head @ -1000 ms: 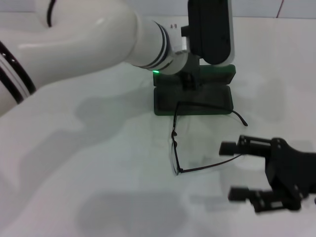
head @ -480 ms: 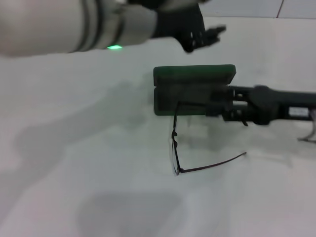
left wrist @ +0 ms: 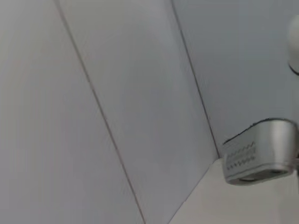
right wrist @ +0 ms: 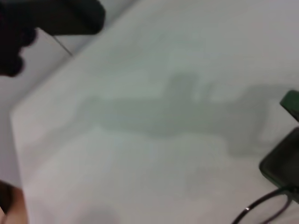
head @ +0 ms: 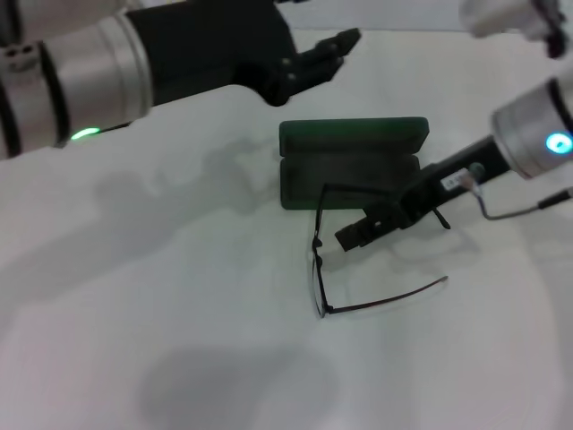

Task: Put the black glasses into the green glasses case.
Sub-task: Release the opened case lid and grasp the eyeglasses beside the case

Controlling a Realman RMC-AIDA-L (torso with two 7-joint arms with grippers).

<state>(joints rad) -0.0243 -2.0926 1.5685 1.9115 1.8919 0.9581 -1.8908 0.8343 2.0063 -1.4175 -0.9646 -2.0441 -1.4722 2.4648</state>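
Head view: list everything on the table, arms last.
dark green rectangular hard glasses case: one, lid open, at the table's middle, far side of the glasses.
thin black wire-frame glasses: one, unfolded on the table in front of the case, one temple arm overlapping the case's front edge in this view, the other stretched toward the robot's right.
white table: one, under everything.
left gripper: black, raised beyond the case, on the robot's left.
right gripper: black, low over the glasses, between their temple arms.

silver-white arms with black hands: left hand [head: 324, 55] beside a green light, right hand [head: 358, 235] blue-lit, grey-cabled
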